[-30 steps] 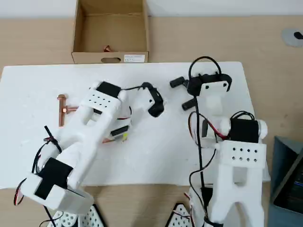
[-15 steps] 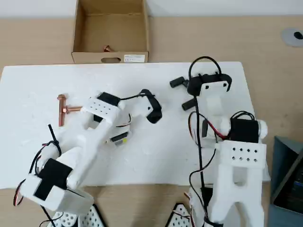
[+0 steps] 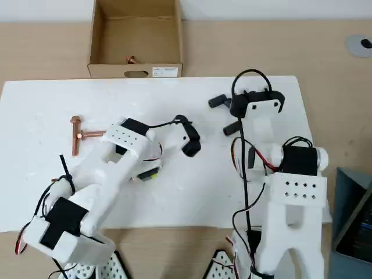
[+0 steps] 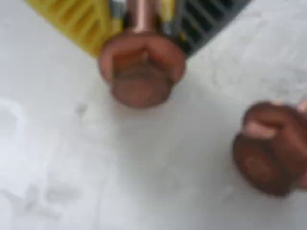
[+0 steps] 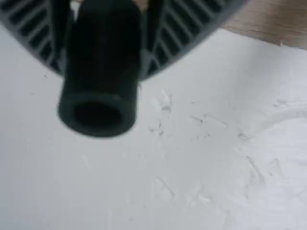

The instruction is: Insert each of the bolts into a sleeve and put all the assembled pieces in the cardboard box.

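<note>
My left gripper [image 4: 144, 17] is shut on a copper bolt [image 4: 141, 72], its flanged head sticking out just above the white sheet. A second copper bolt [image 4: 271, 148] lies close beside it. In the high view the yellow jaw of the left gripper [image 3: 146, 172] peeks out under the left arm at mid-table. My right gripper [image 5: 103, 28] is shut on a black sleeve [image 5: 98, 91], its open bore showing, low over the sheet. Two more copper bolts [image 3: 81, 136] lie in an L at the sheet's left. The cardboard box [image 3: 136, 71] stands at the back, with a copper piece [image 3: 131, 60] inside.
The white foam sheet [image 3: 192, 192] covers most of the wooden table. The right arm [image 3: 264, 107] stands at the sheet's far right part. A dark grey bin [image 3: 351, 215] sits off the right edge. Cables loop over both arms.
The left arm has drawn back slightly toward the near edge with the bolt still held, uncovering more of the horizontal bolt at the left. The right arm has stayed still.
</note>
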You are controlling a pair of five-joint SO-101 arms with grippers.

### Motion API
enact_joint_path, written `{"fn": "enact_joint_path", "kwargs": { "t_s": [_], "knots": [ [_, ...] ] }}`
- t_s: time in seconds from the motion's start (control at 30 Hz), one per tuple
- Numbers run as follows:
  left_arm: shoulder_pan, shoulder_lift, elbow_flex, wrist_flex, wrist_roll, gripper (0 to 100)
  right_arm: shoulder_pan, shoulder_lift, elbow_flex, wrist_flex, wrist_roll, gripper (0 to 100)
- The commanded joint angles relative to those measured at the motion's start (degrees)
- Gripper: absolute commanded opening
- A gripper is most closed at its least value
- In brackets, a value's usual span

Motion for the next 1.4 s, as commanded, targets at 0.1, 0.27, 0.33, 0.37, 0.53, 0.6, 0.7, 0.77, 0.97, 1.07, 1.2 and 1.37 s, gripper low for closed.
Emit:
{"fn": "enact_joint_path", "kwargs": {
  "t_s": [0.1,0.27,0.33,0.37,0.53,0.6,0.7,0.77,0.97,1.07,1.2,1.37],
  "knots": [
    [-0.35,-0.31,-13.01,10.29,13.45,0,0.31,-1.27,-10.24,3.60,-0.44,1.0],
    [0.00,-0.31,-29.45,25.05,20.13,0,0.57,-1.27,-16.92,6.59,-0.26,1.0],
    [0.18,-0.31,-35.34,29.36,22.42,0,0.57,-1.27,-19.12,8.26,-0.26,1.0],
    [0.09,-0.31,-37.80,30.68,24.09,0,0.66,-1.27,-20.00,8.88,-0.26,1.0],
    [-0.26,-3.12,-46.24,33.67,29.54,0,0.66,-2.68,-21.49,9.14,-0.26,1.0],
    [0.26,-7.16,-46.33,33.67,31.12,0,0.40,-5.05,-21.32,9.14,-0.18,1.0],
    [1.58,-14.29,-44.92,33.67,33.49,0,0.57,-8.84,-20.62,9.14,2.11,1.0],
    [2.11,-19.03,-41.67,33.58,35.08,0,0.66,-11.30,-19.12,9.05,3.08,1.0],
    [1.58,-35.74,-27.08,31.30,39.47,0,0.66,-18.15,-11.12,5.36,3.16,1.0],
    [1.49,-46.46,-18.90,27.96,40.79,0,0.31,-22.37,-5.32,-0.18,3.08,1.0],
    [0.26,-61.05,-5.71,18.46,43.43,0,0.31,-28.62,4.09,-9.85,2.99,1.0],
    [-7.12,-76.79,9.67,8.35,48.00,0,0.04,-35.91,14.73,-17.67,-4.31,0.9]
  ]
}}
